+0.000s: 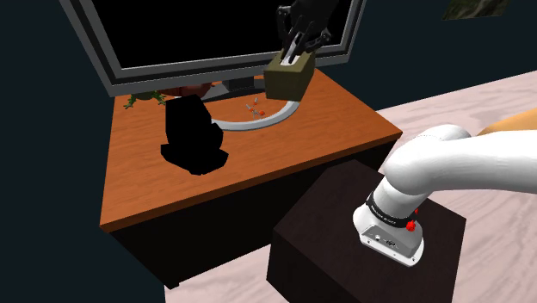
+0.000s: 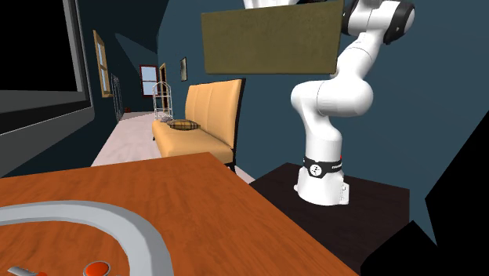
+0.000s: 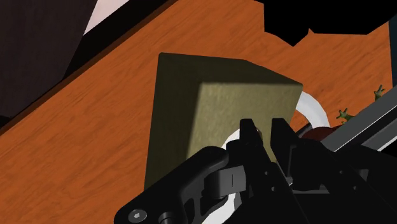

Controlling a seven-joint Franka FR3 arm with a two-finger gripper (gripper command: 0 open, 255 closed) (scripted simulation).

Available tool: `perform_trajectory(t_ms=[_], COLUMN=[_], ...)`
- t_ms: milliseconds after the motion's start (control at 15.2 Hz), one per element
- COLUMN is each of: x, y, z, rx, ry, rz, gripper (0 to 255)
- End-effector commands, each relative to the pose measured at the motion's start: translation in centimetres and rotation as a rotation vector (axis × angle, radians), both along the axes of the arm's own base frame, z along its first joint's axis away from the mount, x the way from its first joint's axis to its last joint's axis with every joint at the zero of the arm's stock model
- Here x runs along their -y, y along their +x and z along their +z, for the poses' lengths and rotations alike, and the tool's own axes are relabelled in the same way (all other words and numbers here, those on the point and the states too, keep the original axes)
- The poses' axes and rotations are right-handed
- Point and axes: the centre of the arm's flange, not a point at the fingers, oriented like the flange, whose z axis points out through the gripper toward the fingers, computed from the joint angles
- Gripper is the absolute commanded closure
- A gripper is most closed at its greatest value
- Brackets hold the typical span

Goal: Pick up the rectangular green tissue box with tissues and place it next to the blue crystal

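Shoulder view: my arm (image 1: 465, 163) rises from the stand (image 1: 327, 232) and reaches up and left over the wooden table (image 1: 336, 129), with my gripper (image 1: 298, 50) pointing down in front of the monitor (image 1: 215, 34). My fingers are clamped on the top of the olive-green tissue box (image 1: 288, 80). It hangs clear of the table above the white ring (image 1: 249, 124), near the black object (image 1: 194, 136) toward that view's left.
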Motion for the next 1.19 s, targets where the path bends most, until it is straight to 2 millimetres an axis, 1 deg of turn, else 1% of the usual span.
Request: perform_trajectory(t_ms=[0, 1122], x=[0.0, 0.0], y=[0.0, 0.0], z=[-1.2, -10.1], rx=[0.001, 0.001], ry=[0.0, 0.0], rz=[0.0, 0.0], gripper=[255, 255])
